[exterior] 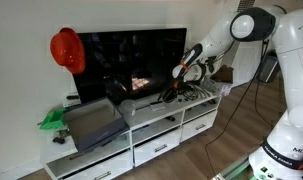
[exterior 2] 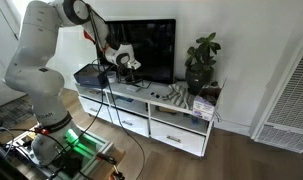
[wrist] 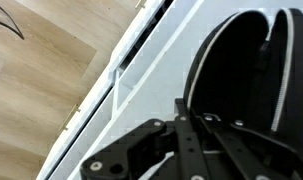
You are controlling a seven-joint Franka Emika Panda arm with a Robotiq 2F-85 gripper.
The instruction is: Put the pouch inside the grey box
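The pouch [wrist: 246,70] is black with a pale trim and fills the right of the wrist view, held in my gripper above the white cabinet top [wrist: 141,85]. My gripper [wrist: 181,108] sits at the pouch's left edge, and its fingers look drawn together on that edge. In both exterior views the gripper [exterior: 181,83] [exterior 2: 124,62] is low over the cabinet in front of the TV. The grey box [exterior: 96,122] is wide, shallow and dark grey. It lies at the far end of the cabinet from the gripper and also shows in an exterior view [exterior 2: 88,73].
A TV [exterior: 131,65] stands behind the gripper. A pale grey flat unit [exterior: 146,108] lies between the gripper and the box. A green object [exterior: 53,120] and a red helmet [exterior: 67,50] are beyond the box. A potted plant [exterior 2: 201,62] is at the other end.
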